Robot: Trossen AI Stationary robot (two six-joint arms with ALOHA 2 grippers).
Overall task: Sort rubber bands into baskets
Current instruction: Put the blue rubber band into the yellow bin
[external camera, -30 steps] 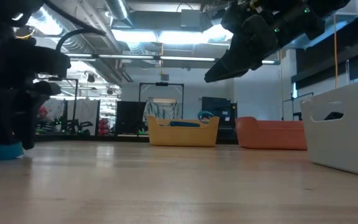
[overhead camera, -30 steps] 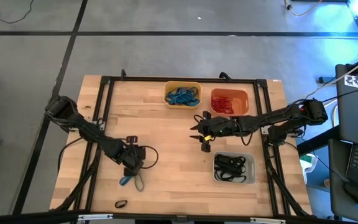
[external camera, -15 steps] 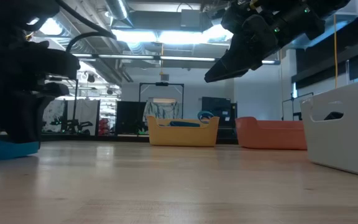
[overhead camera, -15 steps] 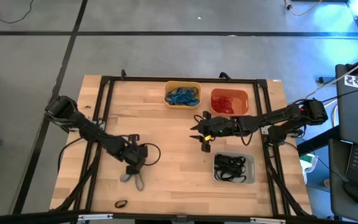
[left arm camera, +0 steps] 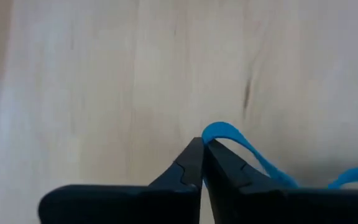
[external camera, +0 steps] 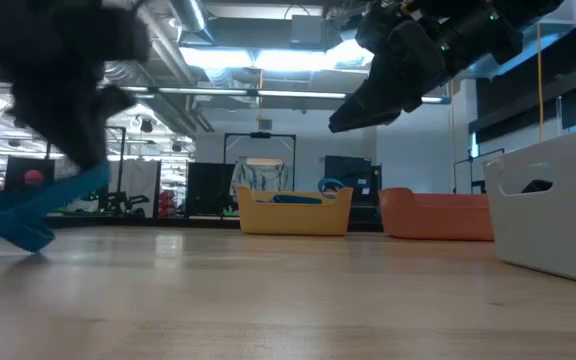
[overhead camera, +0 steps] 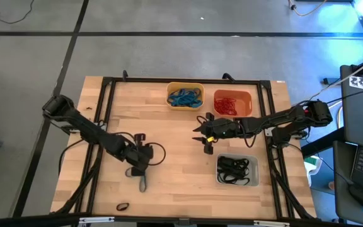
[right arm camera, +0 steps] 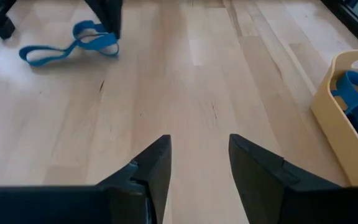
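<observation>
One blue rubber band (left arm camera: 229,134) sits pinched in our left gripper (left arm camera: 201,149) at the table's near left, ready for the yellow basket (overhead camera: 185,96) at the far edge, while our right gripper (right arm camera: 197,155) waits mid-table, fingers parted, holding nothing.

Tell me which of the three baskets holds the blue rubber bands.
The yellow basket, at the table's far edge. The orange basket beside it holds red bands, and the pale grey basket nearer the front holds black ones.
</observation>
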